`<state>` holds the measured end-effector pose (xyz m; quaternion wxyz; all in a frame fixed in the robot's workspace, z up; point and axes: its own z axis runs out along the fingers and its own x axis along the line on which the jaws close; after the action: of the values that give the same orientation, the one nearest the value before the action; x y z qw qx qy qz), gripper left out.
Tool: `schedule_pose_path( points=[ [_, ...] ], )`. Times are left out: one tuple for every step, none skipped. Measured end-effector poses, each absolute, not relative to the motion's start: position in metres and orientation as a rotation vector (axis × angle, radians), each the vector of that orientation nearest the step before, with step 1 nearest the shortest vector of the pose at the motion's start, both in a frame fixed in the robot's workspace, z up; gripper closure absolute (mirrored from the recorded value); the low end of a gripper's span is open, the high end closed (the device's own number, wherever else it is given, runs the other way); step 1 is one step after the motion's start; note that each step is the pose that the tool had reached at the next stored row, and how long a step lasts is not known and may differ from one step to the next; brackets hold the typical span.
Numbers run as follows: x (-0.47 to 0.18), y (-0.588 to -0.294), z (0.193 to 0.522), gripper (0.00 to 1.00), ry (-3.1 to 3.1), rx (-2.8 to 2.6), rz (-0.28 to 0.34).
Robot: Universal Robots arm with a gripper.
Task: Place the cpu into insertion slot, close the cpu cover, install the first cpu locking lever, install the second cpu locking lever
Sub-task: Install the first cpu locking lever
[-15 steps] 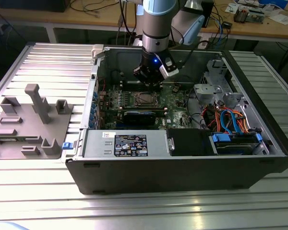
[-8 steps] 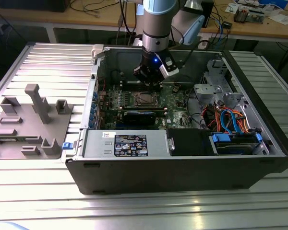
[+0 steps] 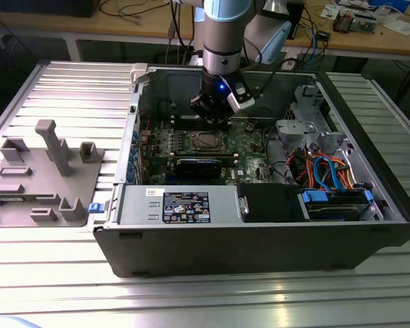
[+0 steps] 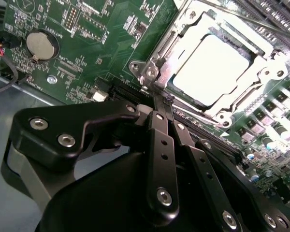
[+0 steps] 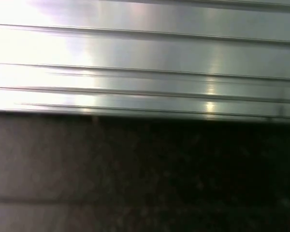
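Observation:
Inside the open computer case (image 3: 260, 246), the insertion slot (image 3: 203, 141) sits on the green motherboard. In the second wrist view the cpu (image 4: 210, 67) lies in the slot with its silvery top showing. The cpu cover (image 4: 263, 72) lies flat around it as a silver frame. A thin locking lever (image 4: 195, 110) runs along the socket's near edge. My gripper (image 4: 160, 96) is shut, its black fingers pressed together, and the tips are at the socket's corner by the lever's end. In the exterior view the gripper (image 3: 210, 116) hangs just behind the slot.
A grey fixture tray (image 3: 41, 171) lies on the ribbed aluminium table at the exterior view's left. The power supply (image 3: 184, 205) and drive bay with blue and orange cables (image 3: 328, 171) crowd the case. A coin battery (image 4: 40, 44) sits on the board.

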<state>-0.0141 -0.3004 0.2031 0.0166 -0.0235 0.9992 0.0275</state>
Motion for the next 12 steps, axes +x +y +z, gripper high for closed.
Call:
schedule_pose_path(
  points=[
    [-0.0142,-0.3006,0.2048,0.89,3.107,-0.073,0.083],
    [-0.0143,-0.3008,0.2059,0.89,3.108,-0.073,0.082],
    [-0.0143,-0.3007,0.2068,0.89,3.108,-0.073,0.083],
    [-0.0143,-0.3007,0.2084,0.89,3.108,-0.073,0.082],
    [-0.0143,-0.3007,0.2084,0.89,3.108,-0.073,0.082],
    [-0.0143,-0.3008,0.2079,0.89,3.108,-0.073,0.081],
    [-0.0143,-0.3009,0.2066,0.89,3.108,-0.073,0.078],
    [-0.0142,-0.3012,0.2050,0.89,3.108,-0.073,0.071],
    [-0.0141,-0.3013,0.2044,0.89,3.109,-0.073,0.064],
    [-0.0141,-0.3012,0.2039,0.89,3.109,-0.074,0.056],
    [-0.0141,-0.3012,0.2030,0.89,3.109,-0.074,0.046],
    [-0.0141,-0.3013,0.2022,0.89,3.109,-0.074,0.044]
  ],
)
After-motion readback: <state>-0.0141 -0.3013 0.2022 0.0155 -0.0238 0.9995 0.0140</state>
